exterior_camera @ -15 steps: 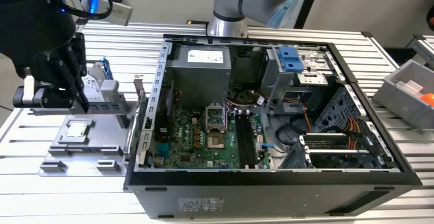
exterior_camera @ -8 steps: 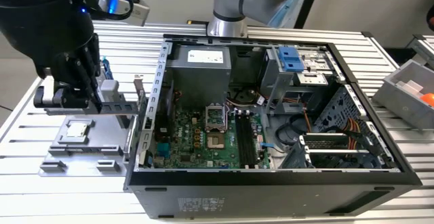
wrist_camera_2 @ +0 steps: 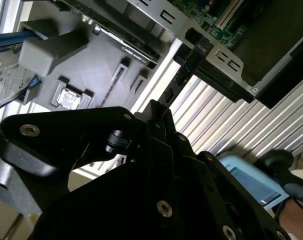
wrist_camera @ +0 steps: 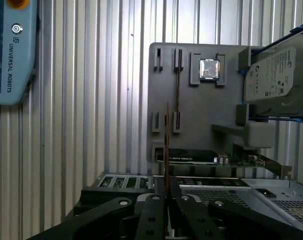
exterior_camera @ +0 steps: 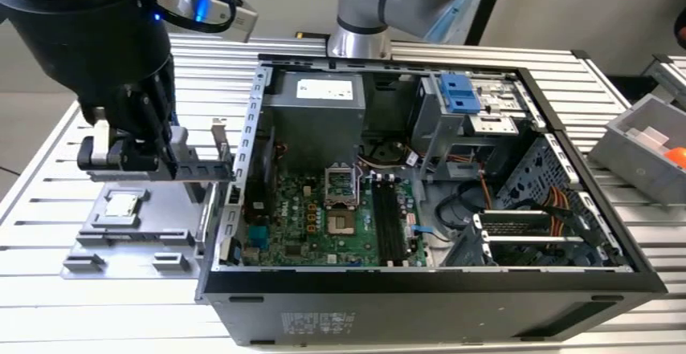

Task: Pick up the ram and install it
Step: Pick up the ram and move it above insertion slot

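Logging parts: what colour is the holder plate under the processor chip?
The holder plate is grey; the first wrist view shows it best.

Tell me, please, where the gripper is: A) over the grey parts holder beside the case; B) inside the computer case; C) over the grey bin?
A: in the exterior view the gripper hangs over the grey holder, outside the computer case; the first wrist view shows it shut on the ram.
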